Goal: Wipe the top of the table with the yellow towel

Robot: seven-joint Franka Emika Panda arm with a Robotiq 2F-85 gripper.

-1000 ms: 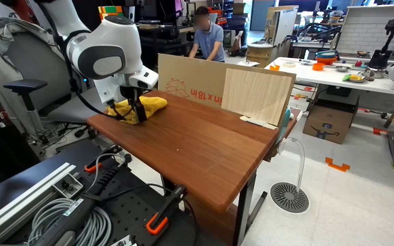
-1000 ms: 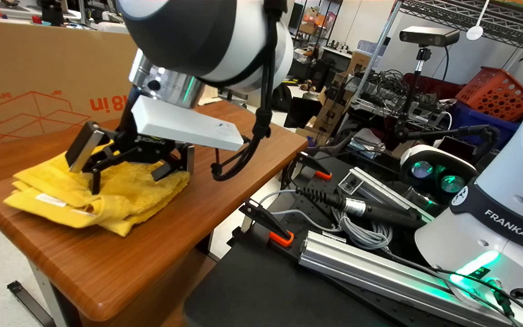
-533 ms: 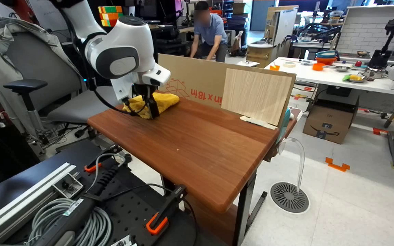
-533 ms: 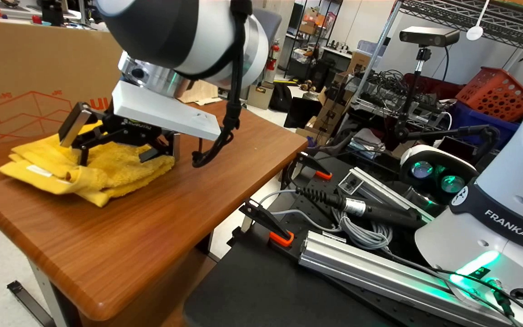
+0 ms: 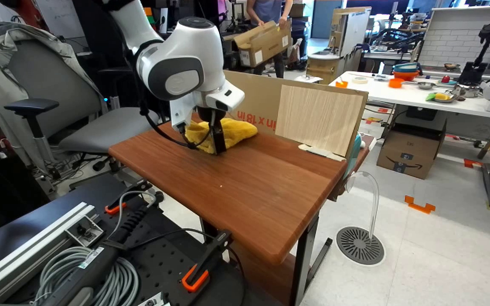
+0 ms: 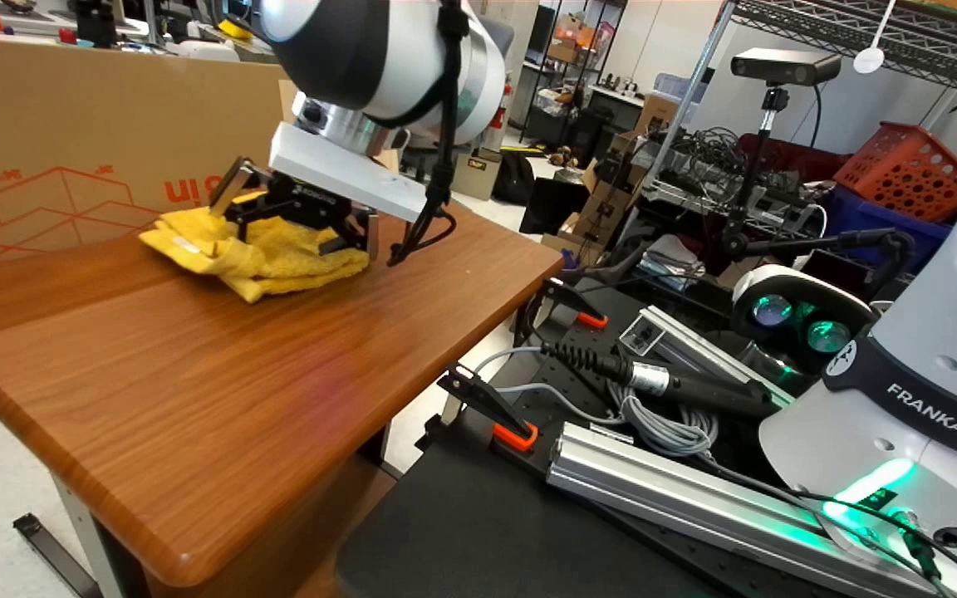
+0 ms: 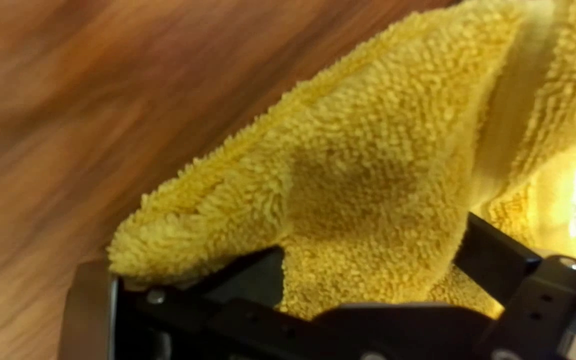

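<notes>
The yellow towel (image 5: 240,131) lies bunched and folded on the brown wooden table (image 5: 245,191), near its back edge. It also shows in an exterior view (image 6: 279,270) with a white tag at its end. My gripper (image 6: 300,237) points down onto the towel with its fingers spread wide. In an exterior view the gripper (image 5: 217,146) shows one dark finger in front of the towel; the other finger is hidden. In the wrist view the towel (image 7: 368,125) fills the space between the two separated fingers (image 7: 374,240) and touches them. The fingertips' undersides are hidden.
A cardboard panel (image 5: 255,91) stands upright along the table's back edge, with a wood-grain board (image 5: 319,119) against it. A black bench (image 6: 437,515) with clamps (image 6: 516,433), coiled cable and an aluminium rail stands at the front. A grey chair (image 5: 113,127) is beside the table.
My gripper and the towel have slid together along the table, toward the wood-grain board and close to the cardboard panel. The fingers stay spread. A person behind has stood up holding a box.
</notes>
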